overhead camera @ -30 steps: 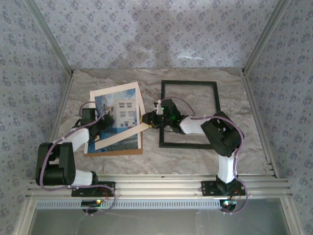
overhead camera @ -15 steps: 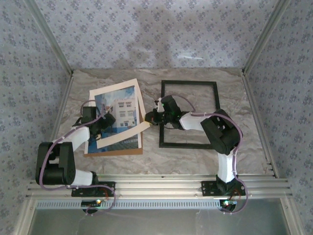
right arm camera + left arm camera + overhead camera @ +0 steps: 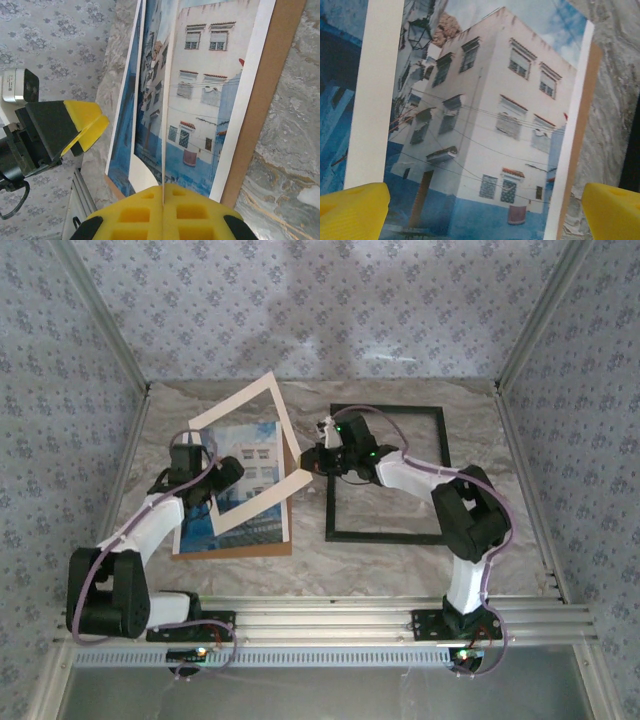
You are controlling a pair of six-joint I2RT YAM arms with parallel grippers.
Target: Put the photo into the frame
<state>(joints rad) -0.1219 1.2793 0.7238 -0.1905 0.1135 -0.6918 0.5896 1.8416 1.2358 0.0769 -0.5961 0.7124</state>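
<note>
Currently right end effector [image 3: 308,462] clenched on tilted-up cream mat [image 3: 285,425] edge; left end effector [image 3: 482,212] released over photo [image 3: 490,115].

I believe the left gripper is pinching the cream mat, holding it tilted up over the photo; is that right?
No: the right gripper is pinching the cream mat, holding it tilted up over the photo, as the top external view shows.
</note>
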